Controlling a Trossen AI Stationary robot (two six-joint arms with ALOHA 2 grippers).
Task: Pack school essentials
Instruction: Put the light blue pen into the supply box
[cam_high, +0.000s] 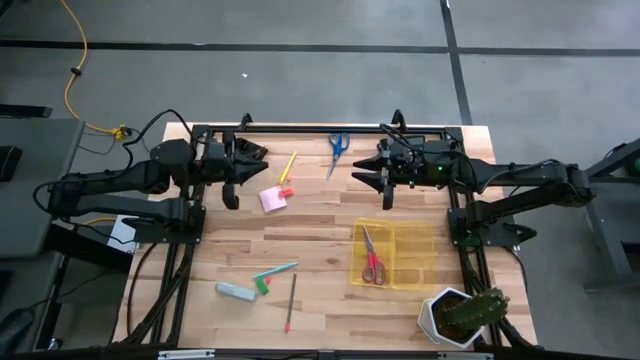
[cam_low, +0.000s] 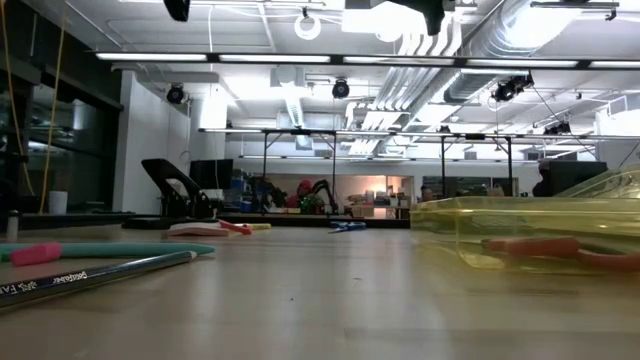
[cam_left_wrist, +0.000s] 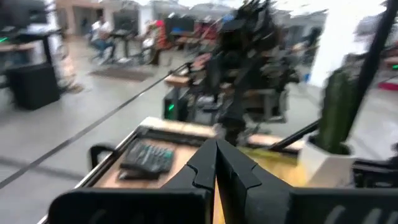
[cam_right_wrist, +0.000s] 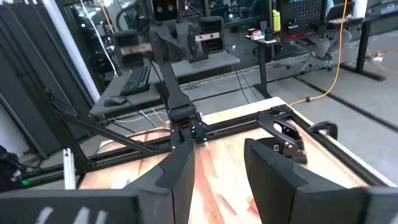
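Inside the yellow tray (cam_high: 432, 262) only the red-handled scissors (cam_high: 372, 258) lie, while the left gripper (cam_high: 231, 190), fingers pressed together, and right gripper (cam_high: 386, 190), fingers spread, hover high; the thin pencil (cam_high: 291, 302) could roll away from a descending grasp.

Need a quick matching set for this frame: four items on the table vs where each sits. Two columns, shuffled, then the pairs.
Things:
1. red-handled scissors
2. blue-handled scissors
3. pink sticky-note pad
4. potted cactus

Places:
A. near corner on the right arm's side
B. far edge of the table, between the two arms
C. inside the yellow tray
D. just in front of the left gripper, next to the yellow marker

Pairs: 1-C, 2-B, 3-D, 4-A
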